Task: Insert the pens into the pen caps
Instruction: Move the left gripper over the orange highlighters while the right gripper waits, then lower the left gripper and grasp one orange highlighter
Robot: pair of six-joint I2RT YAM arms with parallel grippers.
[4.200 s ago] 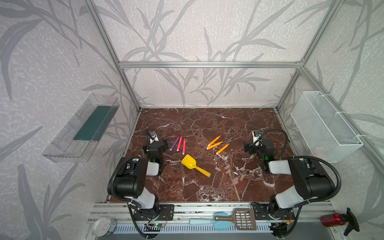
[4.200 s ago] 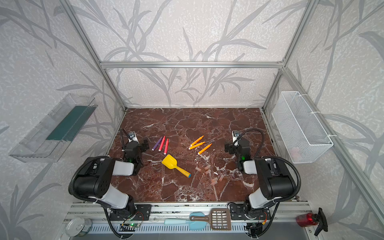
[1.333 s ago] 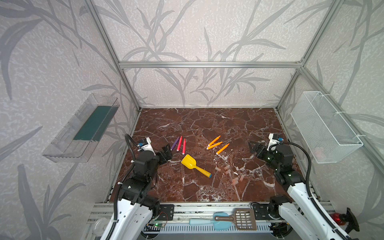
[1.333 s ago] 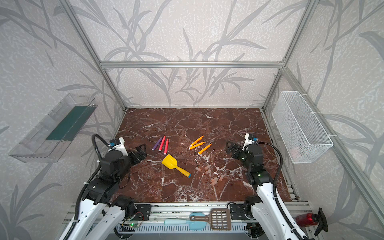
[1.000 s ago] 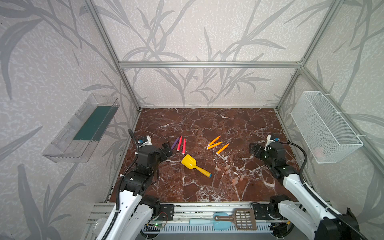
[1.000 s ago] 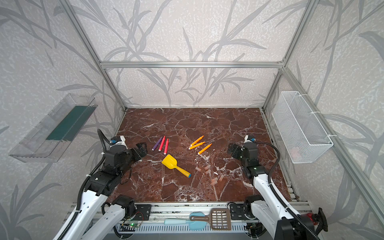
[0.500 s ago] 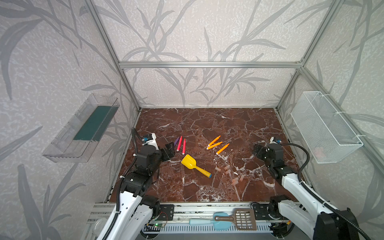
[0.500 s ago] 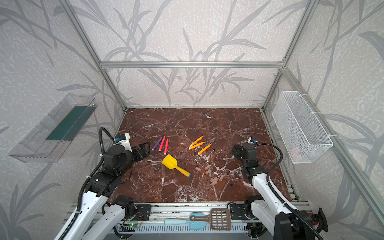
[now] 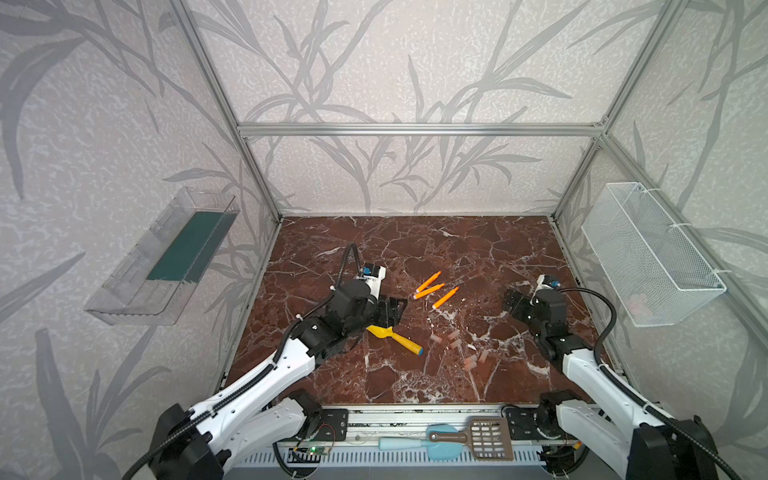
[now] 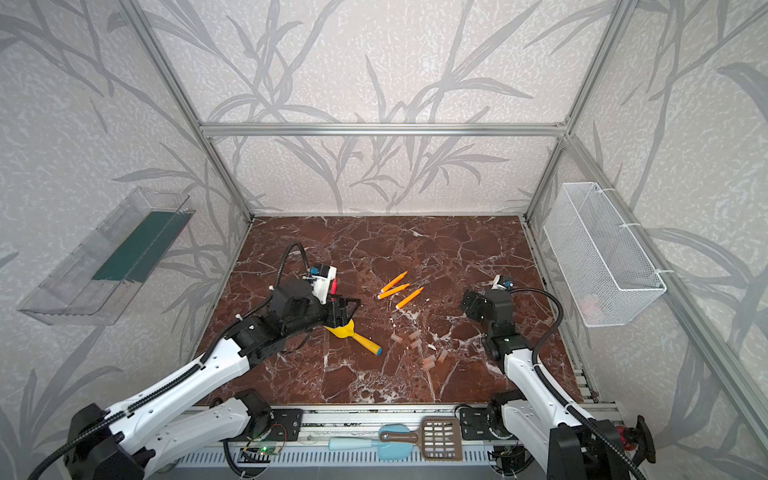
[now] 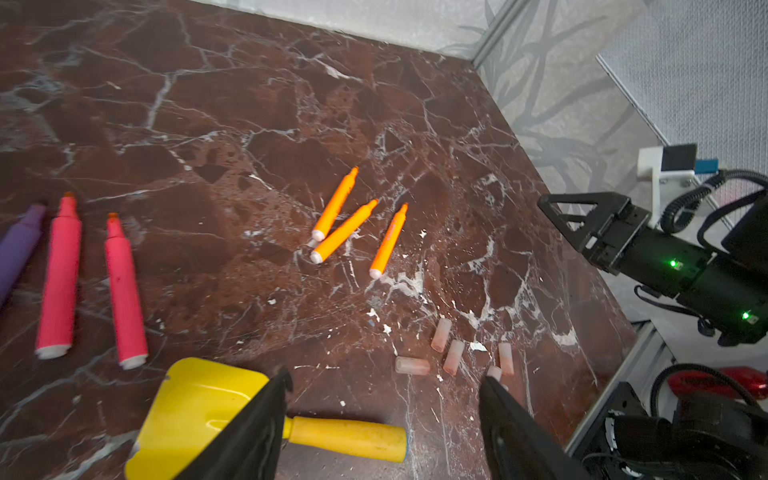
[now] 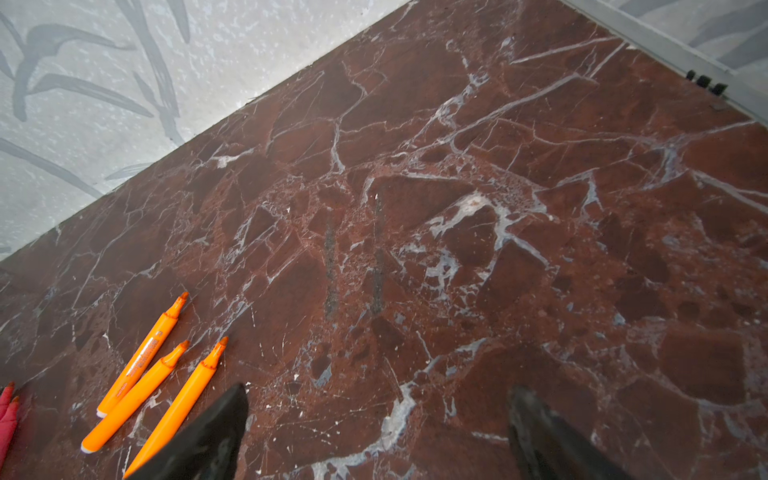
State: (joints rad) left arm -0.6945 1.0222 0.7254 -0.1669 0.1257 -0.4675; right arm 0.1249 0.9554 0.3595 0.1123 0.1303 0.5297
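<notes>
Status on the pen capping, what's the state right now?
Left hand open, empty, above yellow shovel. Right hand open, empty, above table. Pens all uncapped, lying flat; caps loose. Shovel's handle ends close to caps.

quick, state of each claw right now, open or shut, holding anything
left claw: open, nothing between its jaws
right claw: open wide, holding nothing

Counted: three orange pens (image 11: 345, 230), two pinkish-red pens (image 11: 58, 274), one purple pen (image 11: 18, 245), six pen caps (image 11: 441, 334), one yellow toy shovel (image 11: 199, 399).
</notes>
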